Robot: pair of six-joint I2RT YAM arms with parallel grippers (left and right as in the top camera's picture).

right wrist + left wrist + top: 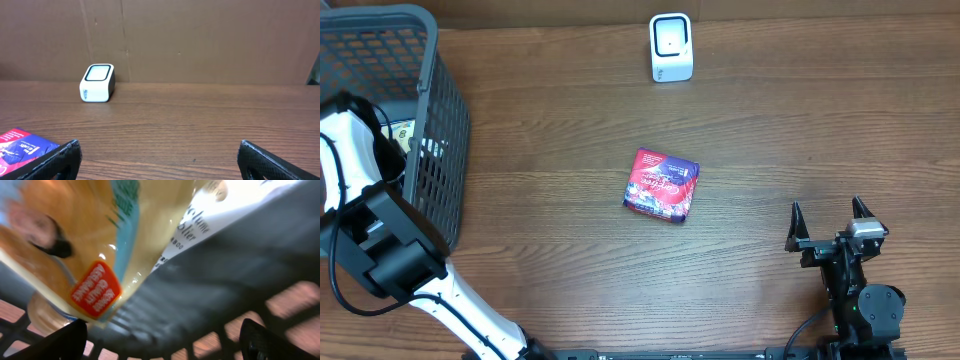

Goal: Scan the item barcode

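A red and purple packet point(662, 184) lies flat mid-table; its corner shows at the lower left of the right wrist view point(22, 145). The white barcode scanner point(671, 47) stands at the far edge, also seen by the right wrist point(97, 83). My right gripper point(827, 215) rests open near the front right, with only bare table between its fingers point(160, 155). My left arm reaches into the grey basket point(440, 120). There my left gripper point(162, 340) is open, just above an orange and white packet point(90, 255) lying on the basket's mesh.
The grey mesh basket fills the table's left end, and its wall and floor point(210, 295) surround my left fingers closely. A brown cardboard wall point(200, 40) backs the table behind the scanner.
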